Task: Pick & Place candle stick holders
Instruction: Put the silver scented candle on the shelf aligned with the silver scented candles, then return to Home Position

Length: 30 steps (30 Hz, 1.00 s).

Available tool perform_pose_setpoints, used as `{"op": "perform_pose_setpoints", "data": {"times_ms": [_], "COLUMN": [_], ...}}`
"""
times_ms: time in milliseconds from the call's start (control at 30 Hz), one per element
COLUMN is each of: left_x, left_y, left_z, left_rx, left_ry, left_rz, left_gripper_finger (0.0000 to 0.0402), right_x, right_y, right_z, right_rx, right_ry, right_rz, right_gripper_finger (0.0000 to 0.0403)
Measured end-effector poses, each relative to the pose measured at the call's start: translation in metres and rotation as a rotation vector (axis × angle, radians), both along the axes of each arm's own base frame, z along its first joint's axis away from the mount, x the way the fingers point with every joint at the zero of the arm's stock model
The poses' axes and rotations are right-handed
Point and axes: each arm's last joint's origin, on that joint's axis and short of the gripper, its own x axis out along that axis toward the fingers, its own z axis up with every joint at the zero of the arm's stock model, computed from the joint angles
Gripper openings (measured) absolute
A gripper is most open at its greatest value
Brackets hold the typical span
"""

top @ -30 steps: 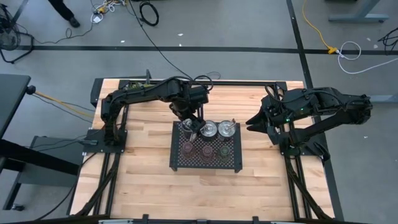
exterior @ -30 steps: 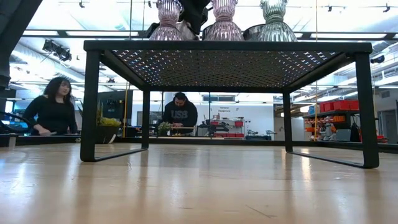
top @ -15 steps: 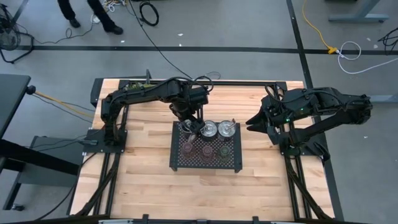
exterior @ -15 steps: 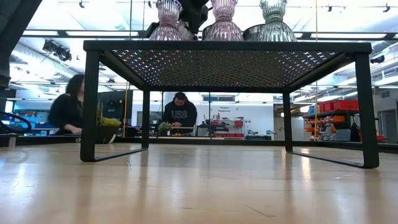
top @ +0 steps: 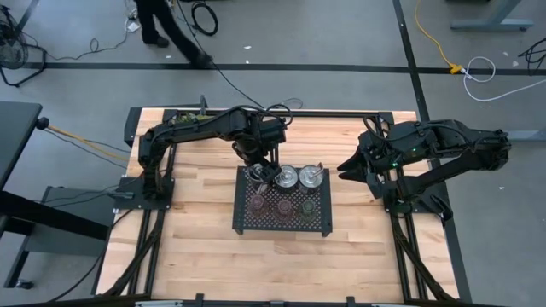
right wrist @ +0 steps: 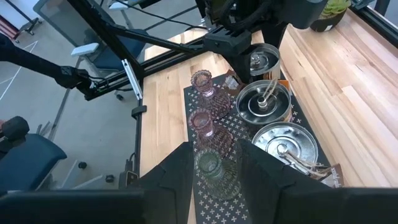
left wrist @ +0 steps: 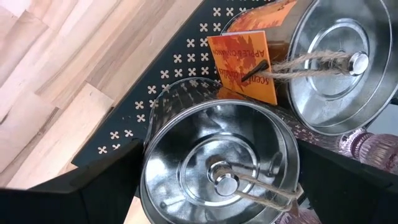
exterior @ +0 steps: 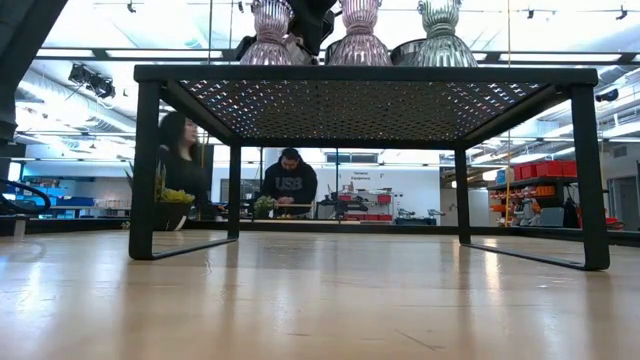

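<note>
Three silver cup holders stand in a row along the far side of the black mesh tray. Three tinted glass holders stand in a row nearer, and they also show in the low view. My left gripper is over the tray's far left corner, open at the leftmost silver cup. The middle silver cup carries an orange tag on twine. My right gripper is only partly open and empty beyond the tray's right side, also seen in the high view. My left gripper does not pinch the leftmost silver cup between its two fingers. The fingers come from above, pointing down. The cup is upright and mouth up at the tray's corner. It stands on the mesh.
The tray stands on four legs in the middle of the wooden table. A small green plant sits at the table's far edge. People move in the room behind the table.
Both arms and all holders have kept still. A person in the room behind the table has walked across.
</note>
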Motion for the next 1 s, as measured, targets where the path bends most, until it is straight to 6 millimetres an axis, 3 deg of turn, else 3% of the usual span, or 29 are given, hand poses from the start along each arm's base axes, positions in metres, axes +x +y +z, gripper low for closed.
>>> {"op": "perform_pose_setpoints", "data": {"times_ms": [467, 1000], "left_x": [0.002, 0.023], "left_y": [0.001, 0.004], "left_z": [0.001, 0.01], "left_rx": [0.003, 0.033], "left_ry": [-0.019, -0.256], "left_rz": [0.026, 0.025], "left_gripper_finger": [0.0399, 0.0399], "right_x": [0.0, 0.0], "right_y": [0.0, 0.0], "right_z": [0.0, 0.0], "right_rx": [0.087, 0.088], "right_ry": [0.013, 0.012], "right_rz": [-0.042, -0.043], "right_gripper_finger": [0.0123, 0.0123]}}
